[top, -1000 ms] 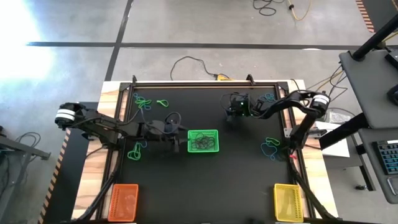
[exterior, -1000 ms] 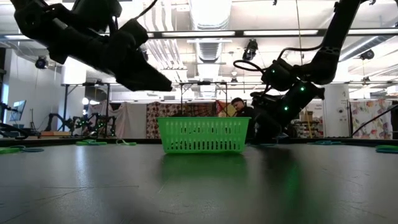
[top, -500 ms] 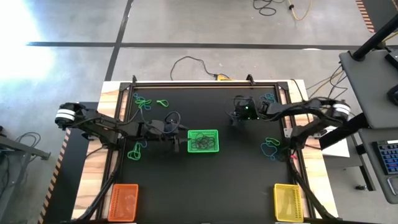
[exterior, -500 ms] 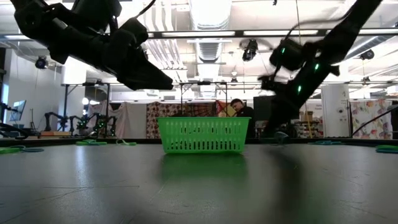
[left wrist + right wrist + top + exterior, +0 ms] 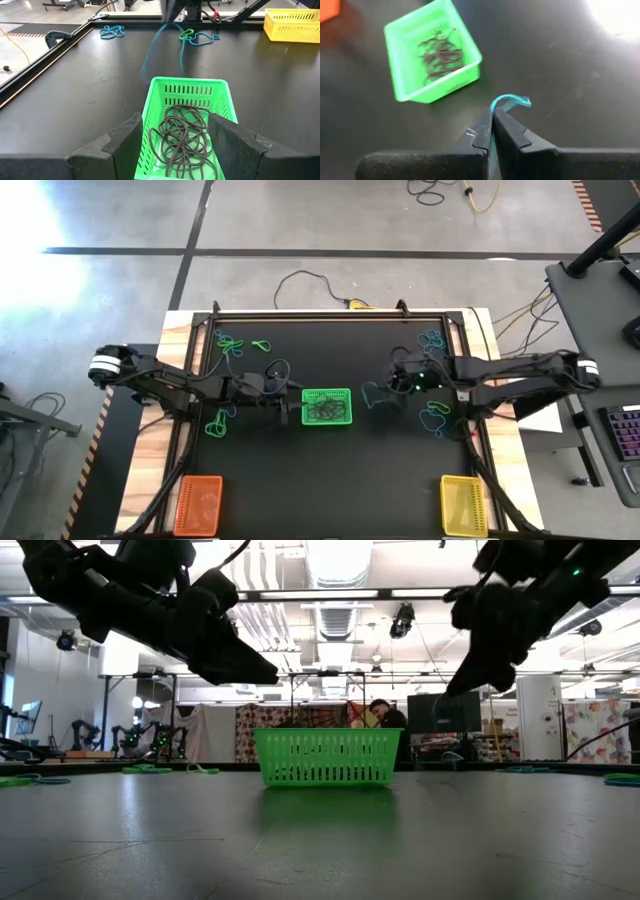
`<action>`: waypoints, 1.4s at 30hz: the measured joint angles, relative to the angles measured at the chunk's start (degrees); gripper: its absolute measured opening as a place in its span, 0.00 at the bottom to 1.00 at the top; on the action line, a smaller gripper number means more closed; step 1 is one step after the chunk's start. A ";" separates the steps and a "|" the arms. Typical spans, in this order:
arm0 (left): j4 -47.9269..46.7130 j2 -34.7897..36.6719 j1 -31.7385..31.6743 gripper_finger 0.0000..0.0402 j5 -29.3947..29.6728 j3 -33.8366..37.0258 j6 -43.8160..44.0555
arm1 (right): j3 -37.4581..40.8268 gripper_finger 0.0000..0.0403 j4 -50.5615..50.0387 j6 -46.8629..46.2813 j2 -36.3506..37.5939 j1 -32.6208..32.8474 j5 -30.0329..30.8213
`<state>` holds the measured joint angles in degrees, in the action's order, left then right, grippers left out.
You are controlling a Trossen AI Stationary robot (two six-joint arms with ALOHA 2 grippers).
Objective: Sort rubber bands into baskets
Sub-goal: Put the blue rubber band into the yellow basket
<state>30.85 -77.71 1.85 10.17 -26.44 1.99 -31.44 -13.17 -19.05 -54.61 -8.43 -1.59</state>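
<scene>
Right gripper (image 5: 491, 129): clenched on blue rubber band (image 5: 509, 101), aloft just beside green basket (image 5: 327, 406). Best carried clear over the proper basket's rim before release. Arm outstretched, level above tabletop (image 5: 380, 470). Left gripper (image 5: 172, 137): parted, empty, hovering at green basket's other side.

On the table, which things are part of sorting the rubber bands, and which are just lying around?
Part of the job:
- blue rubber band, pinched in the shut right gripper
- green basket, dark bands inside
- orange basket
- yellow basket
- loose rubber bands on the mat
- left gripper, open over the green basket

Just lying about:
- black cable behind the table
- keyboard
</scene>
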 joint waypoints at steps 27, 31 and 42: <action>-0.51 0.00 0.00 0.52 -0.09 0.00 -0.02 | -0.13 0.02 -7.73 -12.51 -13.88 14.18 1.91; -0.67 0.00 0.00 0.52 -0.11 0.00 -0.02 | -0.15 0.02 -7.02 -12.54 -17.30 16.00 1.81; -1.01 0.00 -0.01 0.52 -0.11 0.00 -0.04 | -0.31 0.21 -6.64 -14.34 -19.90 18.66 2.76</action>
<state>29.85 -77.71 1.84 10.07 -26.44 1.96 -31.75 -19.81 -33.39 -74.51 10.22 1.17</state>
